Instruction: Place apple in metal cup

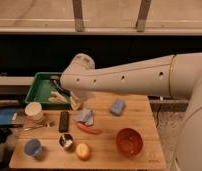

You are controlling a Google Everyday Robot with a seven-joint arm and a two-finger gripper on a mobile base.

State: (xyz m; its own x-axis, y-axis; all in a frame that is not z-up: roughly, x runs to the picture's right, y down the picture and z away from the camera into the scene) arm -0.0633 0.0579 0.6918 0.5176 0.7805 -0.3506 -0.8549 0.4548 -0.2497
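We see a pale wood-plank tabletop. The apple is round, yellow-orange with a red blush, and sits on the tabletop at the front edge, just right of the metal cup, not in it. The cup is short and round, dark outside with a shiny inside. A blue cup stands left of it and a glossy red-orange bowl to the right. Behind them lie a long thin red vegetable, a flat black bar, a crumpled blue-grey cloth and a blue sponge. A pale stack of cups is at far left.

A small mark at the front right corner is too small to read.

The smooth white arm reaches in from the right, level, with its wrist bent down. The claw hangs over the right edge of the green tray, well apart from the apple. We cannot tell its state
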